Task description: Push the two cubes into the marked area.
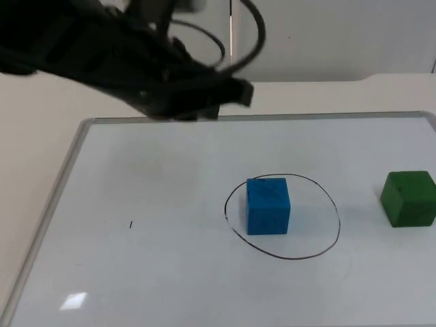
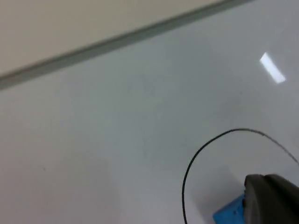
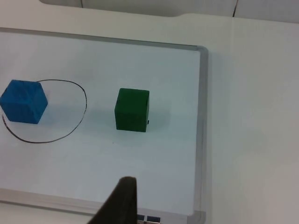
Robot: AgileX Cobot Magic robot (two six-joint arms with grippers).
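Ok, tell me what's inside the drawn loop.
The blue cube sits inside the drawn loop, at its left side. The green cube lies outside it. The whiteboard under the blue cube is hidden.

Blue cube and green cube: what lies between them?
Between the blue cube and green cube, top view shows the drawn outline and bare whiteboard.

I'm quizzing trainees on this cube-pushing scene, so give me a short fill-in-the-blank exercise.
1. The blue cube sits ___ the drawn loop.
2. The cube outside the loop is ___ in colour.
3. Both cubes rest on a ___ with a metal frame.
4. The left gripper hovers over the board's ___ edge.

Missing words: inside; green; whiteboard; far
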